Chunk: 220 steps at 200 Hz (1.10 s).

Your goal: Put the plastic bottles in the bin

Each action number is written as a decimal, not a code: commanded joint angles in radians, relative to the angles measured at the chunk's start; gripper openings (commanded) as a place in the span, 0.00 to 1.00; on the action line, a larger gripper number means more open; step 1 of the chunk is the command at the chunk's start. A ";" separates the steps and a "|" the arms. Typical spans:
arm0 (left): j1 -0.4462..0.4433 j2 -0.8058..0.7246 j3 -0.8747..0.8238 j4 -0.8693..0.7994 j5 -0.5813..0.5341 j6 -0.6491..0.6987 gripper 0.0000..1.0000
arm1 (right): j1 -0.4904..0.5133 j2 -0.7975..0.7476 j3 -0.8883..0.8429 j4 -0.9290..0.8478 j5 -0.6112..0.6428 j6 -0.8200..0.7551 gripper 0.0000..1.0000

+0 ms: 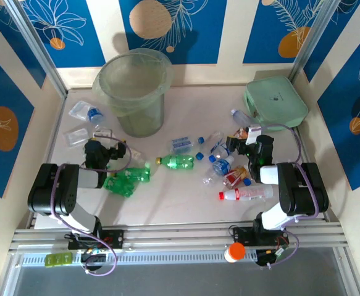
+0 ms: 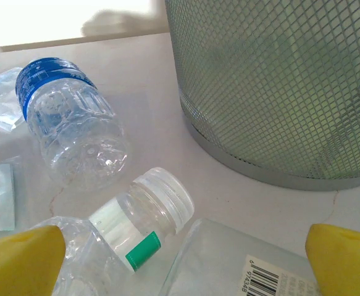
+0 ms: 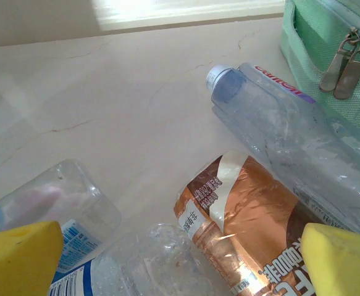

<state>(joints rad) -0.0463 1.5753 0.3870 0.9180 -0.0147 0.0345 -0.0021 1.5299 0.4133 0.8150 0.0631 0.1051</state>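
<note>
The tall round pale-green translucent bin [image 1: 105, 83] stands at the far left of the pale table [image 1: 186, 203]. The flat mint-green rounded-square case [image 1: 278, 105] lies in the far right corner. Left of the bin lies a clear plastic bottle with a blue label [image 1: 88, 113], and nearer than that a flat clear plastic packet [image 1: 76, 136]. The left gripper [image 1: 113, 150] sits before the bin, with crushed green plastic bottles [image 1: 127, 180] just beside it on the near side. A green plastic bottle with a yellow cap [image 1: 177, 162] lies mid-table. The right gripper [image 1: 241, 140] sits before the case, at the far edge of a cluster of small clear bottles [image 1: 221, 163]. Beneath it a brown-labelled bottle [image 3: 247, 216] lies beside a long clear bottle [image 3: 278, 123], which is just beside the case. A clear red-capped bottle [image 1: 246, 194] lies nearest the arms.
</note>
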 commanded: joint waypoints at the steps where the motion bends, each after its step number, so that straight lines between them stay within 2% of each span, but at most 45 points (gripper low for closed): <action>1: -0.007 -0.011 -0.007 0.009 0.022 0.016 0.99 | 0.000 -0.004 0.004 -0.001 0.004 -0.003 0.99; 122: -0.007 -0.016 -0.018 0.033 0.027 0.019 0.99 | -0.001 -0.021 0.010 -0.020 -0.025 -0.008 0.99; 138: -0.007 -0.075 -0.069 0.080 0.004 0.011 0.99 | 0.002 -0.096 0.010 -0.080 -0.056 -0.029 0.99; 173: -0.007 -0.307 -0.087 -0.089 -0.293 -0.091 0.99 | -0.034 -0.302 -0.048 -0.133 0.074 0.061 0.99; 192: -0.007 -0.410 -0.129 -0.013 -0.426 -0.216 0.99 | -0.038 -0.471 -0.054 -0.183 0.104 0.077 0.99; 200: -0.007 -0.454 -0.134 0.020 -0.434 -0.253 0.99 | -0.031 -0.547 -0.037 -0.237 0.094 0.076 0.99; 220: -0.051 -0.577 -0.129 0.065 -0.387 -0.235 0.99 | 0.007 -0.728 0.002 -0.339 0.067 0.103 0.99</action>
<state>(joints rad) -0.0509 1.1042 0.2699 0.8997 -0.3355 -0.1284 -0.0292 0.9680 0.3733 0.5976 0.1307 0.1635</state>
